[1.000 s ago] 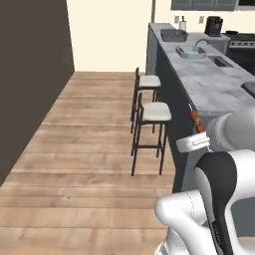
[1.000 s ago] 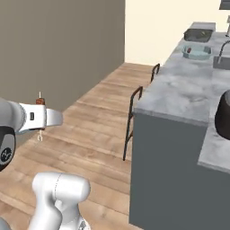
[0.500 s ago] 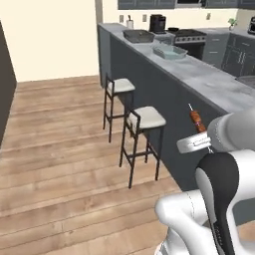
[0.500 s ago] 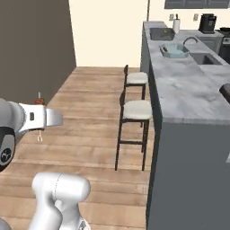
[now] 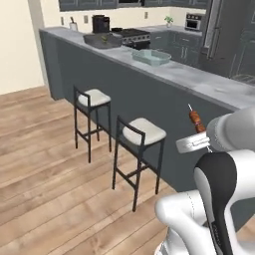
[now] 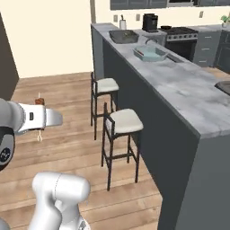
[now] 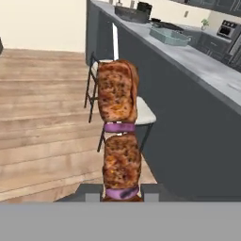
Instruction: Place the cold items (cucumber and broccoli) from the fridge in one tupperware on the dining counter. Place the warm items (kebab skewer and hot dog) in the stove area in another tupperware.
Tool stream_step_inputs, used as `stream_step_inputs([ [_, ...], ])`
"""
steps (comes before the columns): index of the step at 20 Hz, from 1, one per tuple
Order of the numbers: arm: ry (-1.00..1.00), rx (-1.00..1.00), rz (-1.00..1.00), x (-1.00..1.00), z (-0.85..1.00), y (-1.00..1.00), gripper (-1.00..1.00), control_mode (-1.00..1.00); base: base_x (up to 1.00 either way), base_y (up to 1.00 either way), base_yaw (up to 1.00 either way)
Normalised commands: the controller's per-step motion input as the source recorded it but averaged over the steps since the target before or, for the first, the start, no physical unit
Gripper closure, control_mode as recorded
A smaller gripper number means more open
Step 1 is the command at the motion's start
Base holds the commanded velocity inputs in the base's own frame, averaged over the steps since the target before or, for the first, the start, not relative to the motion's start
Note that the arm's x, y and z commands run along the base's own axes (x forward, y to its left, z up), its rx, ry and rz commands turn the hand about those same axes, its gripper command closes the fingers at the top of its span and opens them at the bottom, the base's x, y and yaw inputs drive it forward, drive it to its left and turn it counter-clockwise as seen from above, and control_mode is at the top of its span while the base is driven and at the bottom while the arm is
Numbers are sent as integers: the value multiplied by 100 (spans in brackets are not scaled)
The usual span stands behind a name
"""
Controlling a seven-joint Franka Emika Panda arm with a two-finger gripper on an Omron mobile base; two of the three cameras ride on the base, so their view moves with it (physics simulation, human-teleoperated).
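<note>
Gripper [image 7: 122, 193] clamped on kebab skewer [image 7: 120, 136]; advise holding it upright and steady toward the clear tupperware [image 7: 168, 36] far ahead.

The white arm rises from its base with a dark joint at the elbow, and the forearm reaches forward, away from the near side of the scene. The hand is held out level, well above the floor. The gripper [image 7: 121, 192] has its two fingers [image 7: 89, 192] closed tight on the lower end of the kebab skewer [image 7: 119, 122], which stands upright from the hand. In the left base view the gripper [image 5: 191, 143] is right of the middle; in the right base view the gripper [image 6: 42, 117] is at the left edge.
</note>
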Motion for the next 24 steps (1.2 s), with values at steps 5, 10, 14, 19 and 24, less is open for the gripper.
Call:
stream_step_inputs([
  [5, 0, 0, 0, 0, 0, 0, 100, 100, 76, 100, -52],
  [10, 0, 0, 0, 0, 0, 0, 100, 100, 74, 100, -53],
  [14, 0, 0, 0, 0, 0, 0, 100, 100, 72, 100, -53],
  [19, 0, 0, 0, 0, 0, 0, 100, 100, 72, 100, -54],
  [24, 0, 0, 0, 0, 0, 0, 100, 100, 67, 100, -51],
])
